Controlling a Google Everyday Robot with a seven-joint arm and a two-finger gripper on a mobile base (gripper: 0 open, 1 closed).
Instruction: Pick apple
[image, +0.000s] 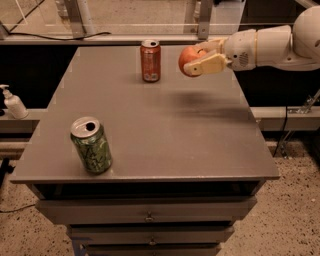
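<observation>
Fingers (210, 64): two cream-coloured pads closed around the apple (186, 59), one on its far side and one on its near side. The grip is narrow, only as wide as the fruit.

Apple: red-orange and round. Its left side sticks out past the fingertips and the rest is hidden between the fingers. It is held in the air, clear of the desk (165, 140), over the far right part of the top and near the far edge.

Gripper (195, 60): it points left, roughly level, and hangs above the desk's far right corner area. The white arm (265, 44) behind it comes in from the right side, past the desk's right edge.

Shadow (202, 100): a soft dark patch on the grey top, below the gripper and a little toward the front.

Orange-red soda can (150, 61): upright near the middle of the far edge, just left of the apple and not touching it.

Green can (91, 145): upright, top opened, near the front left corner and well apart from the gripper.

Drawers (148, 212): stacked under the front edge.

Pump bottle (13, 102): off the desk, on a ledge beyond the left edge.
</observation>
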